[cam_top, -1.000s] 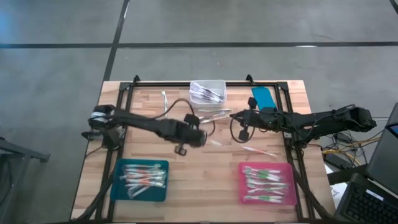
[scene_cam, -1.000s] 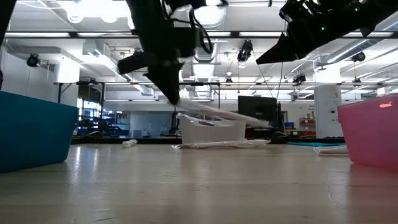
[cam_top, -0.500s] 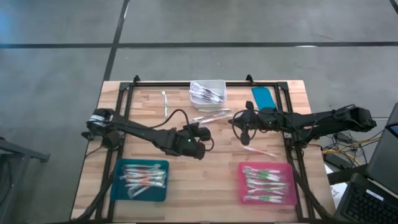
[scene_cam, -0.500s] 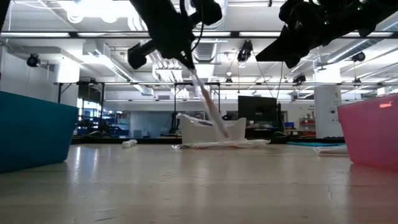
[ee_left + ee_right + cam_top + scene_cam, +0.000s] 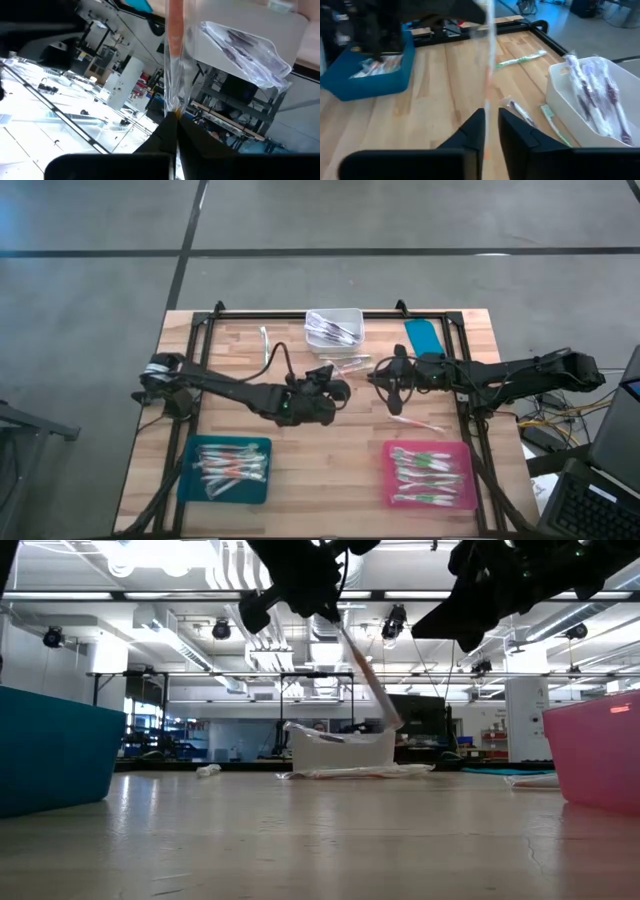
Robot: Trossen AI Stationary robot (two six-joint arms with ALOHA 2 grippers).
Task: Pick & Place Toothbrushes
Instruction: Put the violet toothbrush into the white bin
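since the earlier frame the left gripper (image 5: 322, 388) has swung from the table's middle toward the loose pile and lifted, and the toothbrush it carries has tipped from lying nearly flat to hanging steeply; the right gripper (image 5: 388, 383) has barely shifted.

high view: the left arm reaches across the table (image 5: 300, 470) with its wrist near the centre, between the white bin (image 5: 334, 327) at the far edge and the teal tray (image 5: 228, 469) nearer the front. the right gripper hovers just beside a few loose toothbrushes (image 5: 338, 364) lying in front of the bin. the pink tray (image 5: 430, 474) holds green-accented ones, the teal tray orange-accented ones.

low view: the held toothbrush (image 5: 368, 680) dangles at a slant under the left gripper, clear of the table, a thin clear-wrapped stick with an orange stretch.

left wrist view: the left jaws are closed on the wrapper's end, pinching the toothbrush (image 5: 175, 55), whose orange handle shows inside the crinkled clear film.

right wrist view: the right jaws stand a little apart; a thin wrapped stick runs up from the gap, but whether it is held i cannot tell.

the step looks like carrying: the pick is done, and the orange brush likely belongs in the teal tray. the next move calls for bringing it to the right gripper and letting that close on it before the left lets go, since the light wrapper could swing or slip.
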